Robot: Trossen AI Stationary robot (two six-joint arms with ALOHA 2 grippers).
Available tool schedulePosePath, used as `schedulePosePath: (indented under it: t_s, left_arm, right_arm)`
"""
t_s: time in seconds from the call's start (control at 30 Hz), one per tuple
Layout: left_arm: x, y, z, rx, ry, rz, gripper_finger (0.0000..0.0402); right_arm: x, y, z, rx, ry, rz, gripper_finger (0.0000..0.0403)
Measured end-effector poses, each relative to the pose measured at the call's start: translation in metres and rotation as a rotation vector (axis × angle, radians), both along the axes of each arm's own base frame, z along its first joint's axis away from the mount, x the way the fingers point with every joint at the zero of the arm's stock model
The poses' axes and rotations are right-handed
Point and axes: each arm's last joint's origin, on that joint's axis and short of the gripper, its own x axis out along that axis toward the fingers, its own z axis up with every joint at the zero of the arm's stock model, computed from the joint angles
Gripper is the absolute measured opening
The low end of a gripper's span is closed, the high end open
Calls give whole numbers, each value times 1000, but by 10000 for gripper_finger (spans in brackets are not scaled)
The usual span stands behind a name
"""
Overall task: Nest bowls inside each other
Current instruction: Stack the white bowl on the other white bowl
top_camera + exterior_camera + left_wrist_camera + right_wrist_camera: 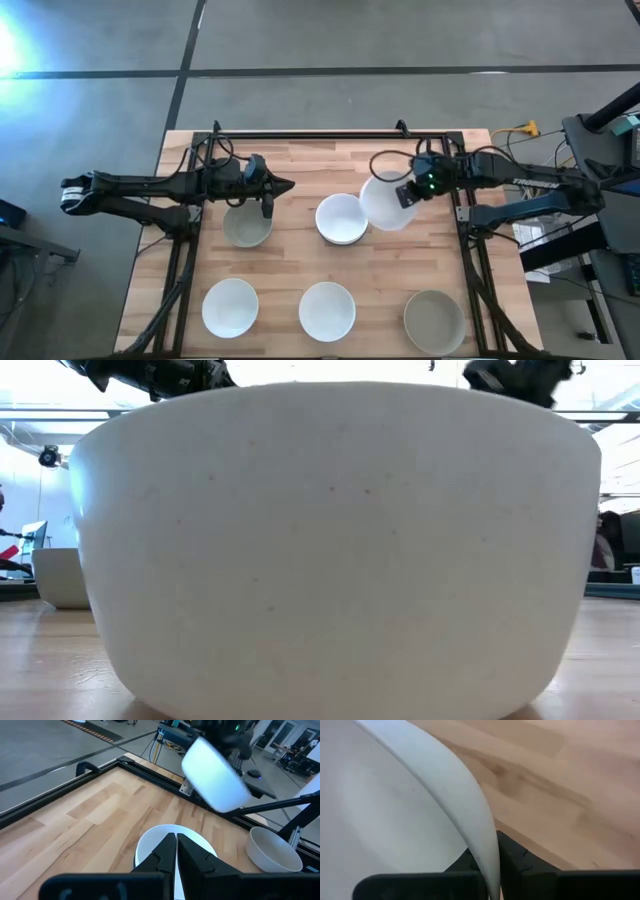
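Above the table point(300, 170), unlabelled white bowl point(385, 203) hangs clamped by right end effector point(408, 192); left end effector point(268, 205) together.

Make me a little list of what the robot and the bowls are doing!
right gripper: pinching the rim of a white bowl, held tilted in the air
middle bowl: white, on the table beside the held one
left gripper: shut, empty, over a grey-beige bowl
front row: three bowls sitting apart
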Motion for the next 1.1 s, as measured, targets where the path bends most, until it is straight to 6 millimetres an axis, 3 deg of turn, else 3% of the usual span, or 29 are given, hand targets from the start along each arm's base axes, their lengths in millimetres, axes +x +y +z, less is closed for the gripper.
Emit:
schedulePosePath:
  t_s: [0.17,0.3,0.6,0.93,1.1]
  left_arm:
    - [-1,0,1,0,-4,2,0]
    - [-11,0,20,21,-82,54,0]
    - [-57,-1,54,135,-251,199,0]
    - [-75,-4,54,127,-298,201,0]
    - [-73,-3,53,126,-289,200,0]
  right_arm:
    - [34,-6,18,-58,8,76,13]
    - [71,-11,21,-55,45,167,13]
    - [133,-17,-11,51,286,401,13]
    - [159,-20,-36,98,370,503,13]
    - [162,-23,-28,85,336,500,13]
